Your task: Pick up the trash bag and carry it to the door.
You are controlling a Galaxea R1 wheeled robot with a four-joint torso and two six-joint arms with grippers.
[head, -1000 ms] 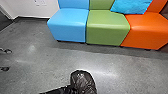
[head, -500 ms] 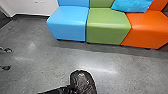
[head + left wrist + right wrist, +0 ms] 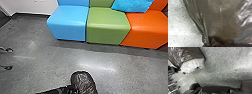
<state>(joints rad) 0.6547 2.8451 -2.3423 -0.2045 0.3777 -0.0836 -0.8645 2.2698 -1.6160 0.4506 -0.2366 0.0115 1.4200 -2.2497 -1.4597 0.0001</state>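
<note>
My left gripper reaches in along the bottom edge of the head view, shut on the gathered neck of the black trash bag. The shiny, full bag bulges upward there from that neck. In the left wrist view the dark plastic of the bag is very close, with folds bunching together at its neck. The right wrist view shows the bag too, its folds narrowing to where the left gripper holds it. How my right gripper stands is unclear.
Joined blue, green and orange seats stand across the floor, with a bright blue cushion on them. A white wall is at the back left. Dark wheel-like feet show at the left edge.
The head view has shifted slightly. The bag and left arm sit a little lower in it, with the bag still in my left gripper.
</note>
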